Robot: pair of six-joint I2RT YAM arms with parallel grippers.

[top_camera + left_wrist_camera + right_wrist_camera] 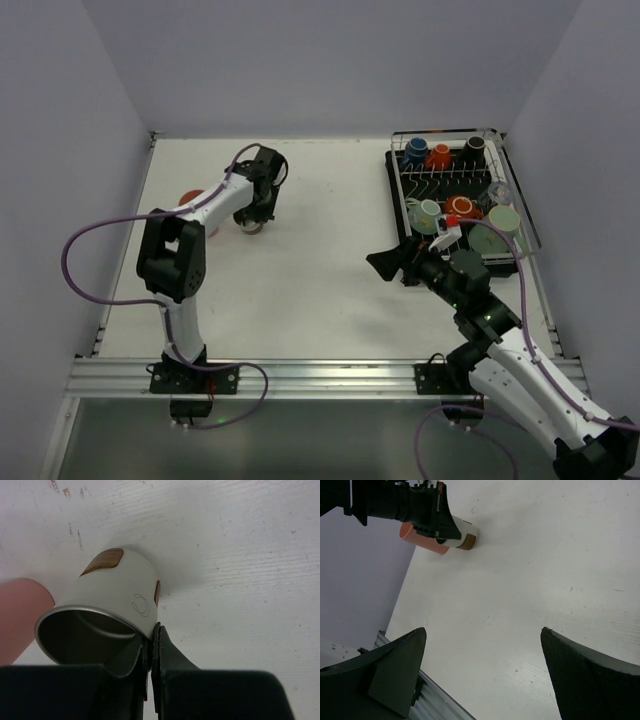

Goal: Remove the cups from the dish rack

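White cup w/ brown patches point(110, 595) hangs pinched by its rim in the left claw point(151, 635): one finger inside the steel-lined mouth, one outside, jaws nearly closed on the thin wall. A rim grip makes sense, as no handle shows & the base can go down first. The cup is tilted, mouth toward the wrist, base at the table point(240, 555) just beyond the fingertips. Touching or a hair off, can't tell.

The salmon-pink tumbler point(20, 615) stands right beside the cup on the claw's left. Whether they touch, can't say. Prob. this is the drop spot, kept well apart from the rack so the arms don't crowd.

The dish rack point(440, 133) is far across from that claw & close behind the right claw point(483, 630). Blue cup point(416, 151), orange cup point(440, 155) & black cup point(474, 147) sit at its far end. The teal mug point(428, 213) is nearest the claw.

Right claw has its jaws spread wide, nothing between them, touching nothing, only bare table ahead. It points away from the rack, so I'd guess it's empty & due to turn back for another cup.
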